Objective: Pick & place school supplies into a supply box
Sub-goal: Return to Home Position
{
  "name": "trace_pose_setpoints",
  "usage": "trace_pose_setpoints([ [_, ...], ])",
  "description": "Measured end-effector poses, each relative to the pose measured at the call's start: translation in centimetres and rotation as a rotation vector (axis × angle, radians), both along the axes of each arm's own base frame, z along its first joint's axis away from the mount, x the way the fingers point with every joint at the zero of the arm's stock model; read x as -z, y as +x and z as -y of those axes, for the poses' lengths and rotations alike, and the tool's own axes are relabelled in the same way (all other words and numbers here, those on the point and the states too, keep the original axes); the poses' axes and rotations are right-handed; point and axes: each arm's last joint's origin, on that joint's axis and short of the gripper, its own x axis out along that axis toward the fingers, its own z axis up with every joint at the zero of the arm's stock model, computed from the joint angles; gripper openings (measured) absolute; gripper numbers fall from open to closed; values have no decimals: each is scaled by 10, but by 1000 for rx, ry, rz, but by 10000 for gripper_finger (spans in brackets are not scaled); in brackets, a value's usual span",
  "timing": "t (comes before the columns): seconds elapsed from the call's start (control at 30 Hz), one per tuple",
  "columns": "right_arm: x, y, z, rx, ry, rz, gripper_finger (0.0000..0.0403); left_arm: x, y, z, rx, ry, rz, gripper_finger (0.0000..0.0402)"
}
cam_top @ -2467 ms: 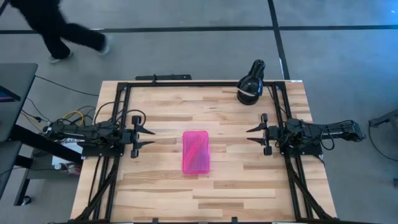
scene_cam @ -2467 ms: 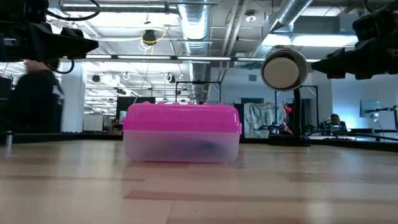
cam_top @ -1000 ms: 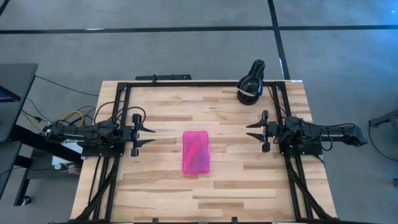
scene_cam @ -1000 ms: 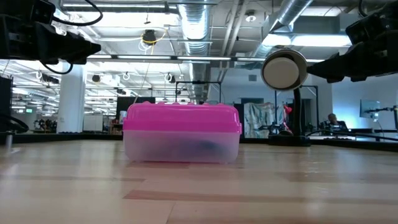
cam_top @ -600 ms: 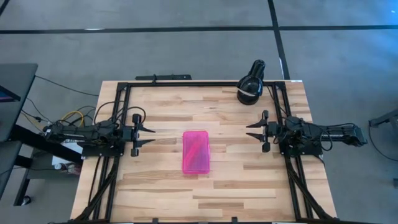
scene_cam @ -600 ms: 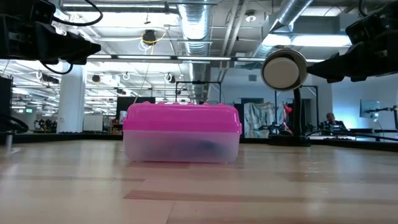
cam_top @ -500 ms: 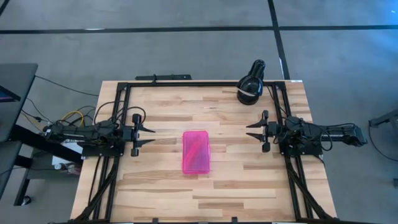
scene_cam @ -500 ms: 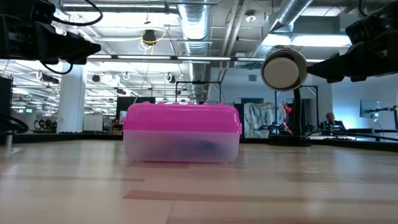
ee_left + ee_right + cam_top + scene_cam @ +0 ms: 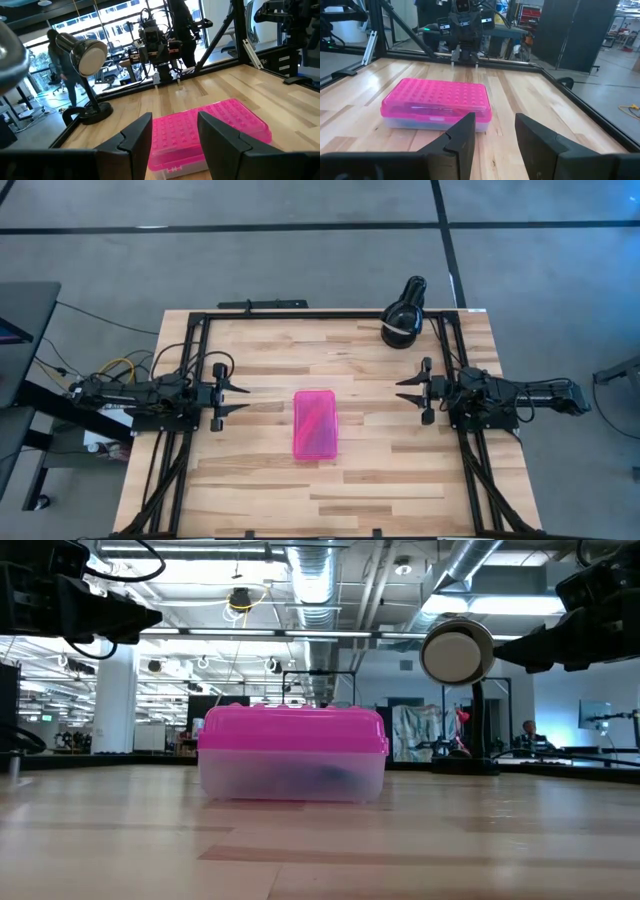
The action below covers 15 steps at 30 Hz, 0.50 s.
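Two sides, both spread: our left gripper (image 9: pixel 243 401) and right gripper (image 9: pixel 400 396) flank the closed supply box (image 9: pixel 315 424).

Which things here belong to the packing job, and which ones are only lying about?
Belong to the job: pink supply box, lid closed; left gripper and right gripper, both open, apart from it on either side.
Just lying about: black lamp-like device, beyond the right gripper.
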Motion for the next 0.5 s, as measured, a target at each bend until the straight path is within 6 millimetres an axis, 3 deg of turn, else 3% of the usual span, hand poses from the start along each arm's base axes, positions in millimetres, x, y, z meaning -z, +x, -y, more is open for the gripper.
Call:
trace_pose_setpoints([
  [0.5, 0, 0, 0, 0, 0, 0, 134, 0, 0, 0, -1, 14, 1, 153],
])
